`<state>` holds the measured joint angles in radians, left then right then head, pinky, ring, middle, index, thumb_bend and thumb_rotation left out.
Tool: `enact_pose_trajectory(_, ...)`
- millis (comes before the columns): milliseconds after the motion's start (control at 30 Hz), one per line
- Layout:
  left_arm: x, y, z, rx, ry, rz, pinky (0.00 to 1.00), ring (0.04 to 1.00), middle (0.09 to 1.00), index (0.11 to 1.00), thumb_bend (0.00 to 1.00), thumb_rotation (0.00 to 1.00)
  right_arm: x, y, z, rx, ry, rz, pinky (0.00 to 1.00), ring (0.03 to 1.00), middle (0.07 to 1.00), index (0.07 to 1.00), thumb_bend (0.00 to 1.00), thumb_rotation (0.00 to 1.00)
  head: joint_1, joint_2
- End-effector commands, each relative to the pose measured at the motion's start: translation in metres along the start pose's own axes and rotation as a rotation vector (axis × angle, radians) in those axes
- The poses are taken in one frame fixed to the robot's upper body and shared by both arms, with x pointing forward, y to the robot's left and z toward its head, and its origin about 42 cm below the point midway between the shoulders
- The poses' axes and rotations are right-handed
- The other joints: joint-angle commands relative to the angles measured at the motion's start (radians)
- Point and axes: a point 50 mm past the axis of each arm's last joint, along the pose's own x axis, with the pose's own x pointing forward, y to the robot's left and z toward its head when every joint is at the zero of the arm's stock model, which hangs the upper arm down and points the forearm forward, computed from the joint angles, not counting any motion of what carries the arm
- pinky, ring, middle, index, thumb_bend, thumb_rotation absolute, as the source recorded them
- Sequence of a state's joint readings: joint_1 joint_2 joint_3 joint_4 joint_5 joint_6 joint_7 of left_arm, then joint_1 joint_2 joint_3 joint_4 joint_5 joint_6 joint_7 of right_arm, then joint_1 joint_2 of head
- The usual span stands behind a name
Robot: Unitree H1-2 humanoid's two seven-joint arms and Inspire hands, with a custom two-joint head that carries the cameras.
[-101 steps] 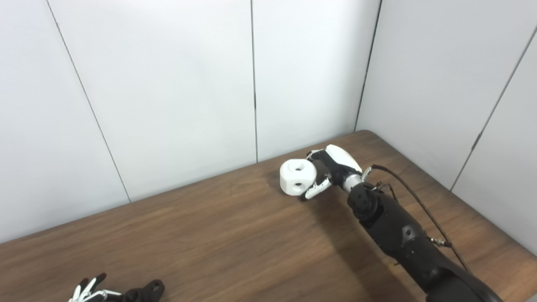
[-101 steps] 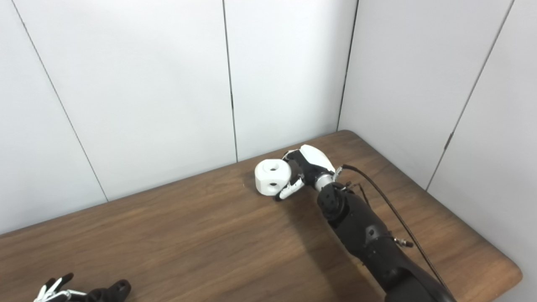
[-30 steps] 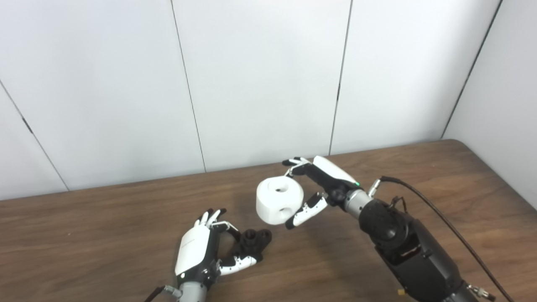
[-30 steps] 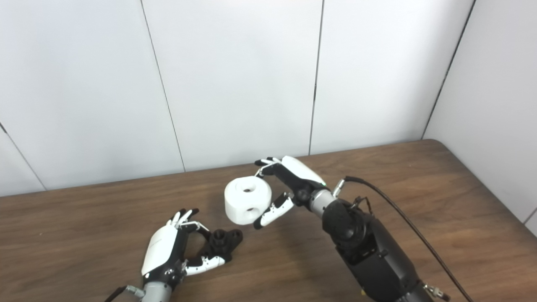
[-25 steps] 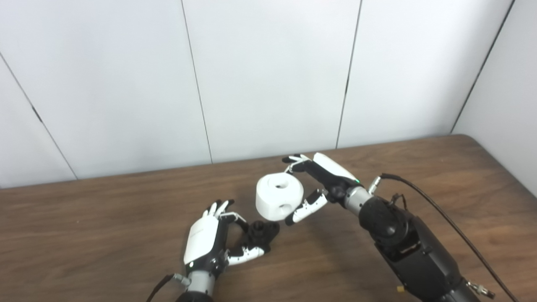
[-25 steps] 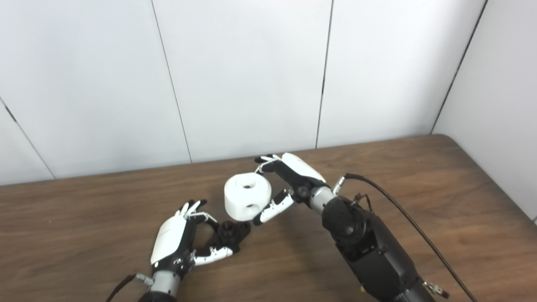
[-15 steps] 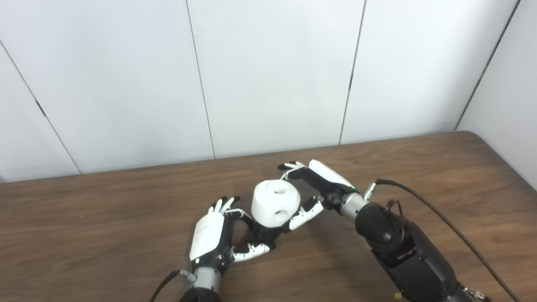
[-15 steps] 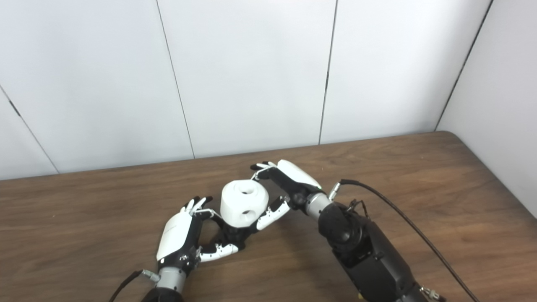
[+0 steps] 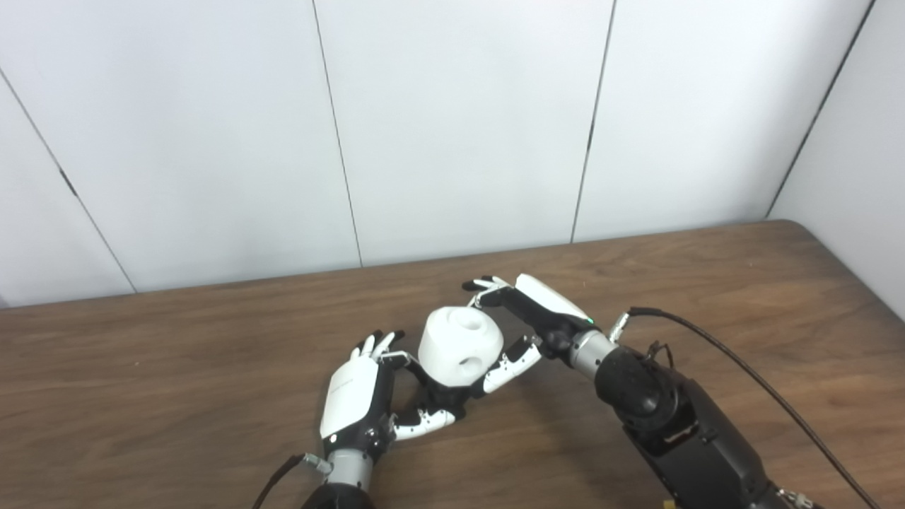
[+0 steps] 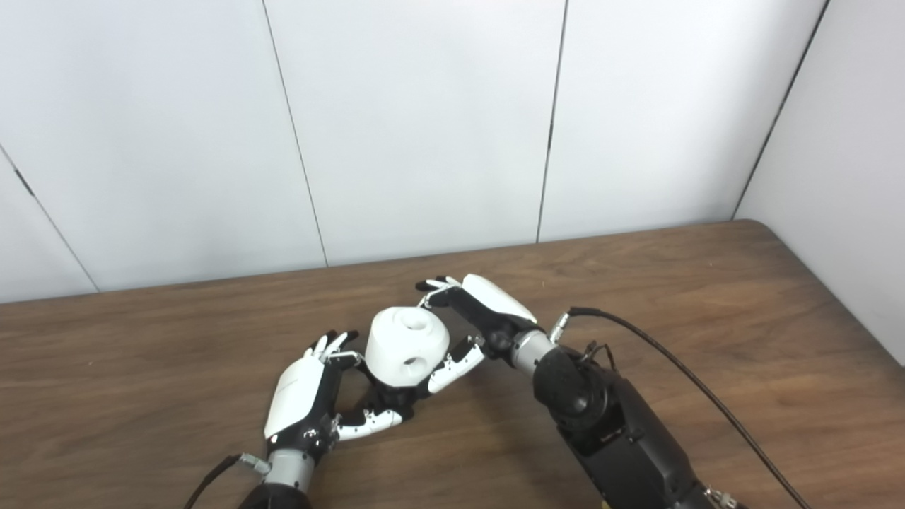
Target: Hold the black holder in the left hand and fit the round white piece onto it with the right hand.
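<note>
The round white piece (image 9: 459,346), a chunky cylinder with a hole on top and one in its side, sits right over the black holder (image 9: 440,401), hiding most of it. My right hand (image 9: 527,325) is shut on the white piece, fingers over its far side and thumb under its near side. My left hand (image 9: 360,399) is shut on the black holder, low over the table (image 9: 177,396), with its thumb under the holder's front. Whether the piece is seated on the holder I cannot tell.
A black cable (image 9: 742,382) runs from my right wrist back along the forearm. The brown wooden table ends at a rounded corner at the far right (image 9: 795,230). White wall panels stand close behind the table.
Since 3.4 s ago my right hand carried the white piece from the far table corner to the left hand. In the last half second it lowered and tilted slightly onto the holder.
</note>
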<state>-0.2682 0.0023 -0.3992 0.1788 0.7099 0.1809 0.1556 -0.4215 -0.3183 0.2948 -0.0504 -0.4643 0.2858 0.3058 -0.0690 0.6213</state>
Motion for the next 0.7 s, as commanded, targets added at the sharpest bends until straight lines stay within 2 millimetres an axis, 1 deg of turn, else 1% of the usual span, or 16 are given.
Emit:
enact_pose_trajectory(0,-0.009,-0.021,0.008,-0.032,-0.001,-0.089,1.0,1.0,0.924,0.479,0.52,0.05,0.004,-0.001,0.011,-0.012,-0.042,-0.008,1.0,1.0,0.932,0.476,0.51,0.13,0.001,0.002)
enact_pose_trajectory(367,-0.009,-0.025,0.013,-0.032,0.001,-0.09,1.0,1.0,0.931,0.48,0.52,0.05,0.003,0.007,0.012,-0.009,-0.048,0.016,1.0,1.0,0.934,0.476,0.51,0.13,0.015,0.008)
enact_pose_trajectory(667,-0.01,-0.031,0.022,-0.031,-0.012,-0.087,1.0,1.0,0.927,0.48,0.52,0.05,0.007,0.006,0.017,-0.011,-0.056,0.027,0.99,1.0,0.935,0.476,0.51,0.13,0.026,0.013)
